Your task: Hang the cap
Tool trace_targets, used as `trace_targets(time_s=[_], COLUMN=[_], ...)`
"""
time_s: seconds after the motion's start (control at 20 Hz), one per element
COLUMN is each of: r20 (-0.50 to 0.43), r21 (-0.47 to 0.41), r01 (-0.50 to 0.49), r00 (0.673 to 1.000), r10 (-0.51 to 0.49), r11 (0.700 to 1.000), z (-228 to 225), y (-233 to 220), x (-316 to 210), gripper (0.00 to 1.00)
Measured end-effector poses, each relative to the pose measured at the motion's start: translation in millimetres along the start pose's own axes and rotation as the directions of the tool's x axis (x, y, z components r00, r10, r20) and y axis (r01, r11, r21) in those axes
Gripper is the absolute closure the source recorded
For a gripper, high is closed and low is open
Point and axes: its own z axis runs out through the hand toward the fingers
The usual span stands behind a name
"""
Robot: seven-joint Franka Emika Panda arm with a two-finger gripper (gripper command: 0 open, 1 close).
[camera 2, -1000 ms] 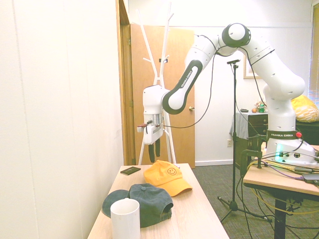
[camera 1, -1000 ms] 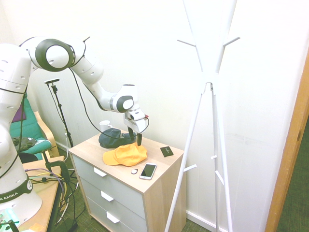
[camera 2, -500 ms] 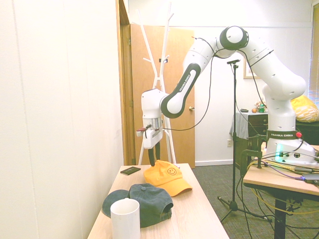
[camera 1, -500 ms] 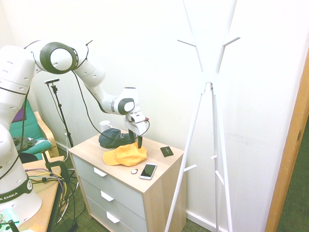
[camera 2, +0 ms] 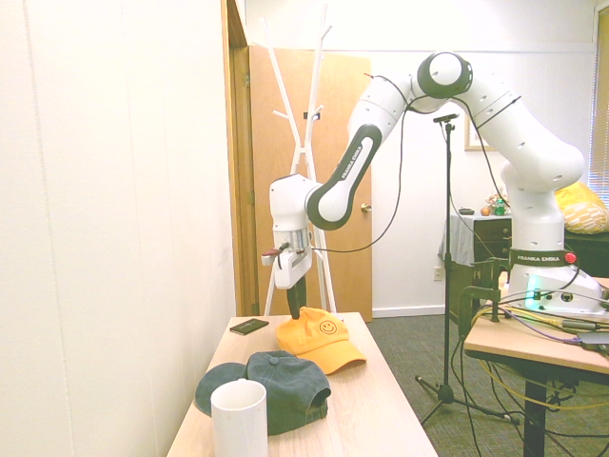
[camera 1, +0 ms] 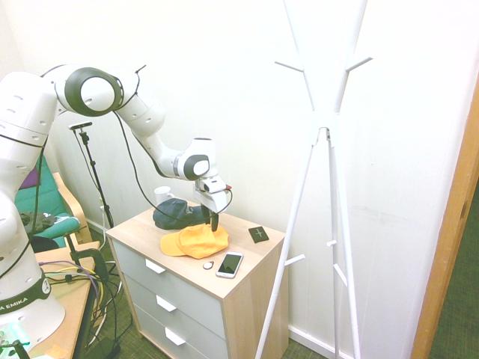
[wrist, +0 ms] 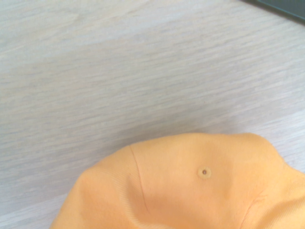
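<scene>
Hand [camera 2: 296,308] at yellow cap's [camera 2: 320,339] crown, seemingly touching.

Wooden dresser [camera 1: 247,280] at lower centre with dark cap [camera 2: 281,381], white mug [camera 2: 239,419], white phone [camera 1: 230,264], small black square [camera 1: 258,234]. White coat rack [camera 1: 322,149] right of centre.

We see the cap [camera 1: 194,239] [camera 2: 319,339] [wrist: 190,186], a soft yellow-orange baseball cap, lying crown up on the light wooden top of a drawer chest [camera 1: 232,280], its curved brim flat on the wood. A small round smiley emblem marks its front panel in the second exterior view, and up close we make out stitched seams and an eyelet.
</scene>
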Motion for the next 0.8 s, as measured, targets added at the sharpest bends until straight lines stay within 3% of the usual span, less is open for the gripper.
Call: trace_targets(time_s=[0.8], r20=[-0.003], r21=[-0.007], r01=[-0.016], r00=[1.0], r10=[0.016], r11=[1.0], z=[2.5], y=[3.6], x=[4.9], gripper=[1.0])
